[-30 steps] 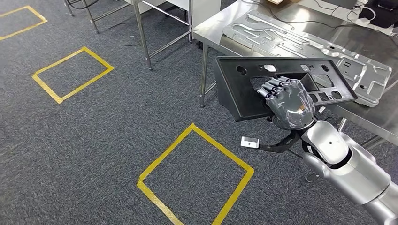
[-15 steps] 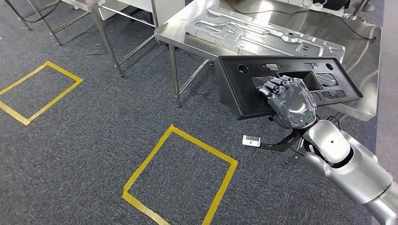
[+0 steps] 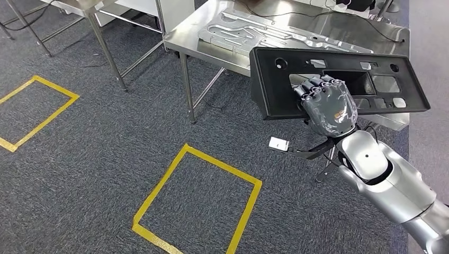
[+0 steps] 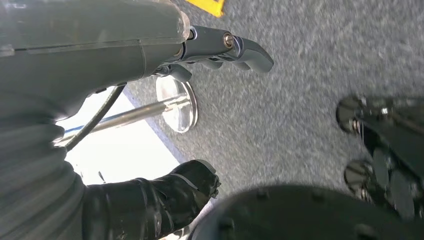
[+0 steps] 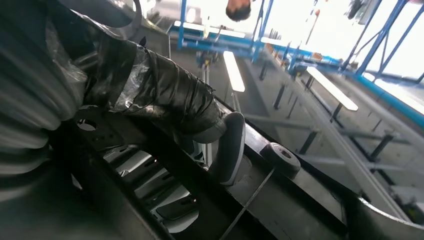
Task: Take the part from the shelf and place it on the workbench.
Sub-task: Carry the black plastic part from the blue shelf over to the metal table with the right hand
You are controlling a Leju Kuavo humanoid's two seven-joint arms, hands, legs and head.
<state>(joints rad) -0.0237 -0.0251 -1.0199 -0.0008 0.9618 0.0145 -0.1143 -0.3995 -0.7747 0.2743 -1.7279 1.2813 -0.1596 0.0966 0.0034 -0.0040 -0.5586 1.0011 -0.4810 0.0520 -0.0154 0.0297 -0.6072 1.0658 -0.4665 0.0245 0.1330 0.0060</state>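
The part is a long black plastic panel with several cut-outs. My right hand grips it through a middle opening and holds it tilted above the near edge of the steel workbench. In the right wrist view the taped thumb of my right hand presses against the panel. My left hand hangs over the carpet, its fingers stretched out with nothing in them.
A stamped silver metal sheet and cables lie on the workbench. Bench legs stand ahead, another frame's legs at the back left. Yellow tape squares mark the carpet. A small white piece is fixed to the bracket on my right wrist.
The whole picture has shifted as the camera turned toward the workbench. My right hand has lifted the panel slightly higher, over the bench's near edge.
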